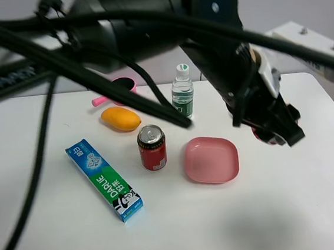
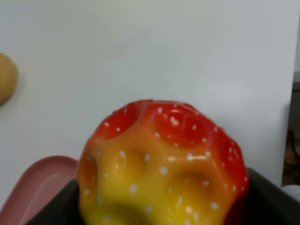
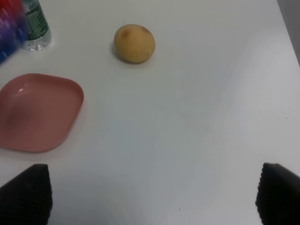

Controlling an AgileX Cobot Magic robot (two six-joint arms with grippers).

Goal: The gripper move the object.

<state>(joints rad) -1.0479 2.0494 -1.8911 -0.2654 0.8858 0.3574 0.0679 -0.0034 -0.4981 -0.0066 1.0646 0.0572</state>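
Left gripper (image 1: 272,128) is clamping the ball (image 2: 161,168) across its middle; it is looking light, soft and dimpled, so probably gripping well. Right gripper (image 3: 152,197) is hanging open

Ball (image 2: 161,168) red over yellow, white specks; plate (image 3: 37,112) pink.

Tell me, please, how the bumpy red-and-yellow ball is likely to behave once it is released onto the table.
The ball is round, so it will probably roll, though its deep dimples may slow it quickly. Its glossy skin looks slippery, so the left gripper may hold it less securely than it seems.
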